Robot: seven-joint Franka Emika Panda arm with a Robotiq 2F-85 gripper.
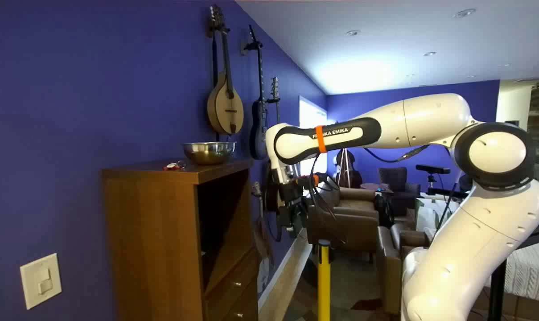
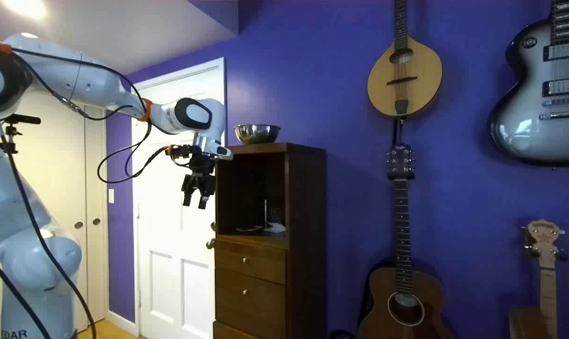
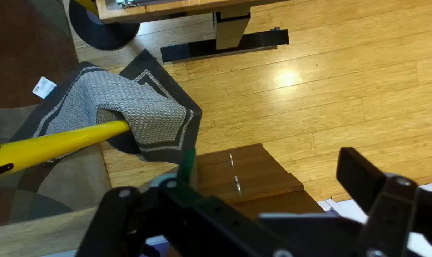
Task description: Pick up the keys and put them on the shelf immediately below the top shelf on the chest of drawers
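The keys (image 1: 174,165), a tiny bunch with red and silver parts and a ring, lie on the brown top shelf (image 1: 135,170) near its front corner. They do not show in the other views. The chest of drawers (image 1: 153,236) is also in an exterior view (image 2: 306,235) and the wrist view (image 3: 248,171). The shelf (image 2: 253,239) is the roof of its dark upper compartment. My gripper (image 1: 292,229) points down in front of that compartment, lower than the top and apart from it. In an exterior view (image 2: 195,205) and the wrist view (image 3: 269,166) its fingers are spread and empty.
A shiny metal bowl (image 1: 209,153) stands on the top behind the keys. A white item (image 2: 276,228) and a thin upright rod (image 2: 265,214) are inside the compartment. A yellow post (image 1: 324,276) stands near the gripper. A mandolin-like instrument (image 1: 225,107) hangs on the wall.
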